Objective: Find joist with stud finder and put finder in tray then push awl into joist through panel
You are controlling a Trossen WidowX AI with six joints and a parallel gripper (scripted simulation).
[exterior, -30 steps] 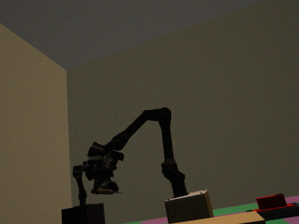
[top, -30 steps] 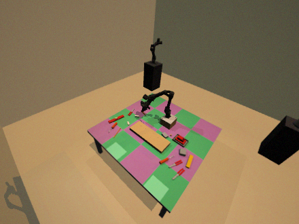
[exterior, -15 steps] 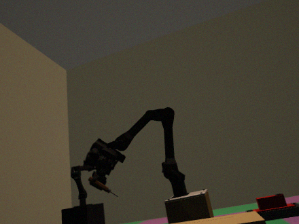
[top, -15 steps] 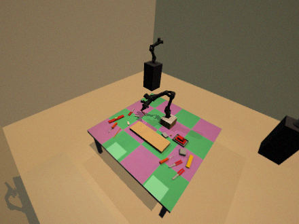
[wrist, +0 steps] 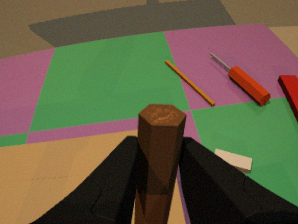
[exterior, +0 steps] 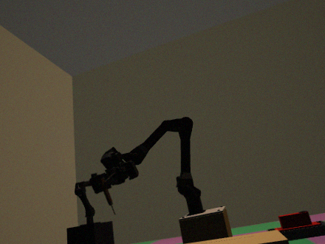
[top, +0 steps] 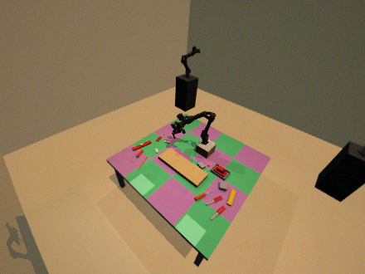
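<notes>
My gripper [top: 177, 128] [exterior: 105, 188] [wrist: 157, 145] is shut on the awl [top: 174, 135] [exterior: 108, 197] [wrist: 161, 132]. It holds the awl by its brown handle, in the air beyond the panel's far left end in the top view. In the exterior view the thin spike points down, slightly tilted. The tan floor panel [top: 182, 167] [exterior: 240, 236] [wrist: 55, 175] lies flat on the table. No hole can be made out in it. The red stud finder [top: 221, 169] [exterior: 295, 219] sits in the black tray [top: 226, 177] [exterior: 304, 231]. The joist is hidden.
An orange screwdriver [top: 138, 155] [wrist: 249, 86], a thin orange stick [top: 143, 162] [wrist: 190, 83], a pale block [top: 157, 150] [wrist: 233, 160] and a red bar [top: 142, 145] [wrist: 289, 91] lie near the panel's left end. A yellow bar [top: 231, 197], pliers [top: 217, 212] and a grey block [top: 222, 186] lie right.
</notes>
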